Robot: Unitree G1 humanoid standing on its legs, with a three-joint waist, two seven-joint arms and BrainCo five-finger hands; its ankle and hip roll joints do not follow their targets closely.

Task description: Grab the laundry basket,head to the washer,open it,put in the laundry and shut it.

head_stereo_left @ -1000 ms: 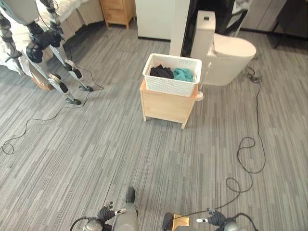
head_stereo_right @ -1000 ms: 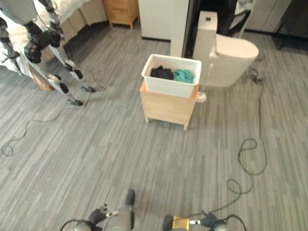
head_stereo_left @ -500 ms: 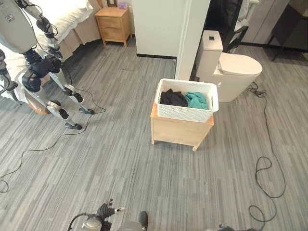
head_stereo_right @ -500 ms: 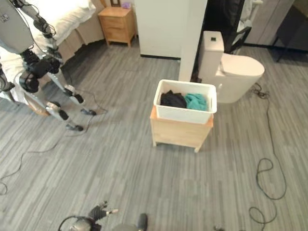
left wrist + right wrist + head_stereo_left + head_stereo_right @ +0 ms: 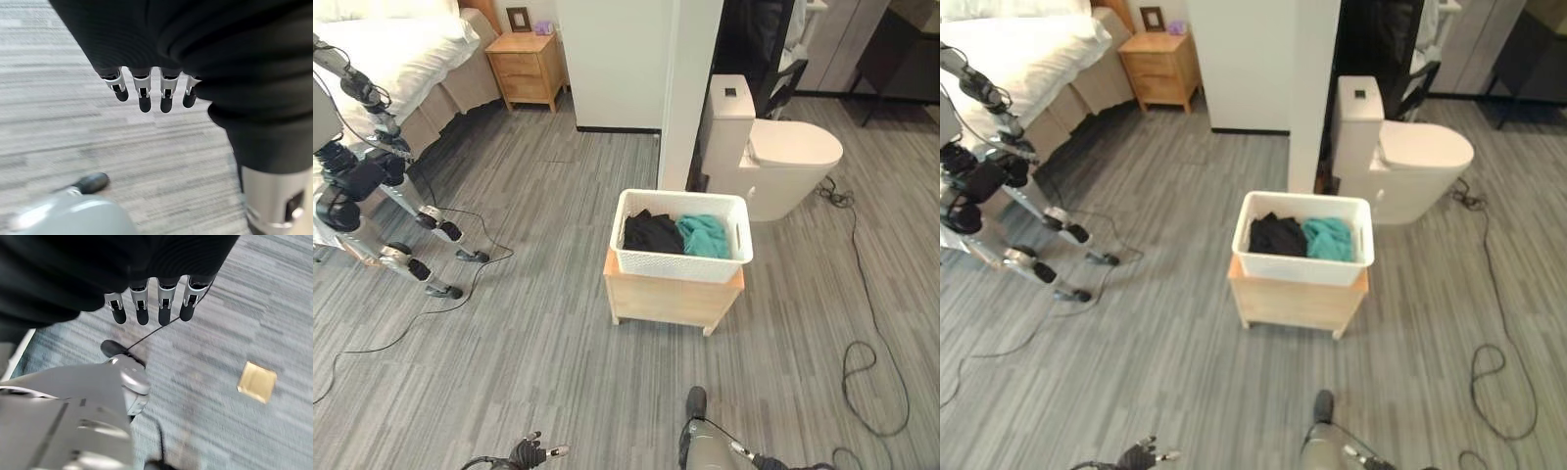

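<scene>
**Basket up ahead, both hands free**

Head views: white laundry basket [image 5: 681, 236] w/ black + teal clothes sits on small wooden counter [image 5: 669, 297], toilet [image 5: 773, 157] behind.

L wrist: left robot hand [image 5: 146, 88] fingers straight, relaxed, over floor.

R wrist: right robot hand [image 5: 151, 301] same, empty.

A small wooden stand [image 5: 671, 298] sits in the middle of the grey floor [image 5: 529, 352]. A white toilet [image 5: 773, 162] is behind it, next to a white wall [image 5: 617, 59]. A bed [image 5: 401, 59] is far to the left, with a wooden nightstand [image 5: 523, 69] beside it. Another robot [image 5: 357, 181] stands near the bed. A small gold square [image 5: 257, 382] lies flat on the floor.
</scene>
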